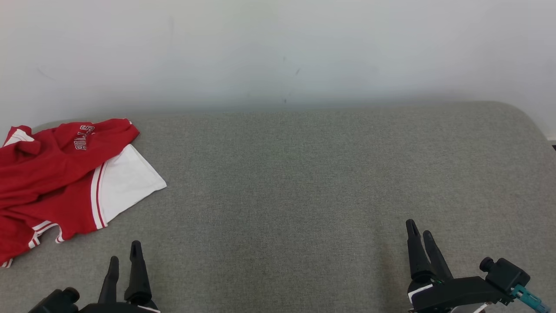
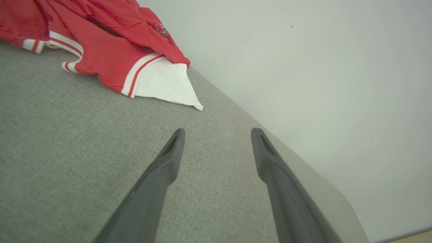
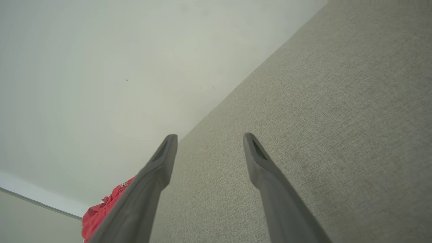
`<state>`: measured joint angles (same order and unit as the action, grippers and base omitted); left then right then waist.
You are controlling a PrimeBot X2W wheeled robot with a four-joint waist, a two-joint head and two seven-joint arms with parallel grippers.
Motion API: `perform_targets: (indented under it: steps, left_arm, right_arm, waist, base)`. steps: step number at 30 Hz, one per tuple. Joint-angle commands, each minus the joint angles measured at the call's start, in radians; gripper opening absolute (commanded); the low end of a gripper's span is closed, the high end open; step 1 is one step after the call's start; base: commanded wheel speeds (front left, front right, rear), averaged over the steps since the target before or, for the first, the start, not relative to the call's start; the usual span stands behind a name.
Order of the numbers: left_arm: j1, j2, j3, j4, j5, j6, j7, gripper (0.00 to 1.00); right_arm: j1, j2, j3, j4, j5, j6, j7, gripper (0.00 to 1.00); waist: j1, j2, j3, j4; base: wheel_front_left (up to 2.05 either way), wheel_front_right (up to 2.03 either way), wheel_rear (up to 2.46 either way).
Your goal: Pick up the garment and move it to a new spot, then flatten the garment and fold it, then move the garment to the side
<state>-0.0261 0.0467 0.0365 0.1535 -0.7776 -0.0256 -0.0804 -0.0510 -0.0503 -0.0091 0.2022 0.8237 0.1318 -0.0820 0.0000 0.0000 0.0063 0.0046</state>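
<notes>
Red cloth garment (image 1: 47, 174), white panel and striped trim, crumpled at 9 o'clock on the grey fabric desk (image 1: 304, 195).
Lettering: white-outlined capitals, upside down, seemingly "BULLS"; nothing else legible.
Left gripper (image 1: 125, 251): 7 o'clock, released, empty, nearest the garment.
Right gripper (image 1: 419, 228): 5 o'clock, released, empty, well apart.
Step in hand: pickup, I'd judge. Pinch a thick red fold rather than the loose white corner, and lift clear before carrying centreward.

We are noting the garment (image 1: 47, 174) as soft red cloth with a faint sheen. We are seeing coarse grey woven fabric covering the table (image 1: 282, 195), and the fingers (image 2: 162, 175) are looking like smooth matt plastic.
</notes>
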Motion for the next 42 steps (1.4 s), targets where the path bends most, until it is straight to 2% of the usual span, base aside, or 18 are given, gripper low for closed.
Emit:
perform_targets:
  steps: [1, 15, 28, 42]
  left_arm:
    - [-0.002, 0.008, -0.005, -0.018, 0.051, 0.006, -0.014, 1.0]
    - [0.017, 0.023, -0.031, -0.013, 0.224, 0.004, -0.056, 1.0]
    - [0.036, 0.036, -0.033, -0.029, 0.356, 0.02, -0.087, 1.0]
    - [0.052, 0.041, -0.028, -0.037, 0.478, 0.004, -0.12, 1.0]
  right_arm:
    - [-0.003, -0.001, 0.006, -0.014, -0.045, -0.001, -0.013, 1.0]
    - [0.011, 0.0, 0.013, -0.017, -0.227, -0.001, -0.054, 1.0]
    - [0.022, 0.0, 0.016, -0.016, -0.362, -0.001, -0.086, 1.0]
    - [0.034, 0.0, 0.004, -0.012, -0.498, -0.001, -0.118, 1.0]
  waist:
    - [0.0, 0.0, -0.001, 0.0]
    - [0.0, 0.0, -0.004, 0.005]
    - [0.0, 0.0, -0.006, 0.012]
    - [0.0, 0.0, -0.006, 0.015]
  base:
    - [0.0, 0.0, 0.0]
    - [0.0, 0.0, 0.0]
    - [0.0, 0.0, 0.0]
    - [0.0, 0.0, 0.0]
